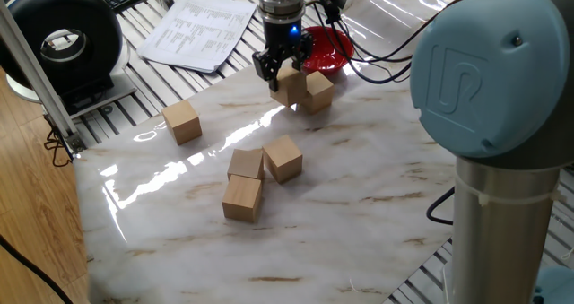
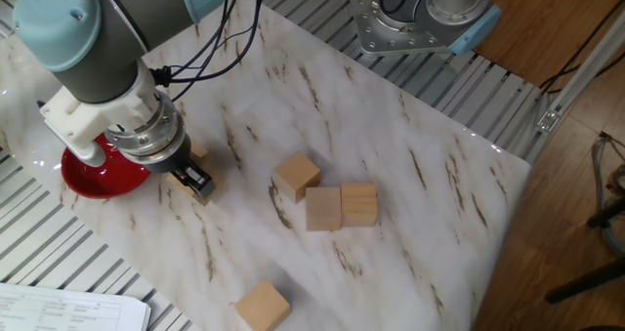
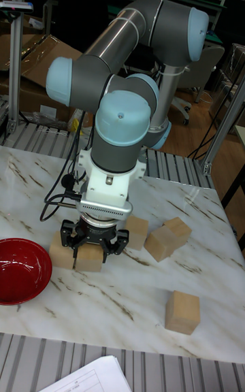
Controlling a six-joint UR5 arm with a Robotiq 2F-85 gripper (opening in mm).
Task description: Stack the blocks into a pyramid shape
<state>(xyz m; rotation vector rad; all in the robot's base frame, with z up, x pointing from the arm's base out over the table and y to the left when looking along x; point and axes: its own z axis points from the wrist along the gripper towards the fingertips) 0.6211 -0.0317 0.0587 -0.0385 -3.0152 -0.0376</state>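
The tool (image 1: 281, 73) is lowered onto a block (image 1: 290, 83) and pinches it between its fingers, next to a second block (image 1: 317, 91) by the red bowl (image 1: 330, 47). This pair probably starts the base row. Four other blocks lie scattered on the counter (image 1: 359, 187).

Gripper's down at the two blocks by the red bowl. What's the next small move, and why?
Probably open to leave the block beside the other one. The gripper straddles one block, its fingers at that block's sides, with a second block touching it. Whether the fingers still clamp is unclear. No blocks are stacked yet.
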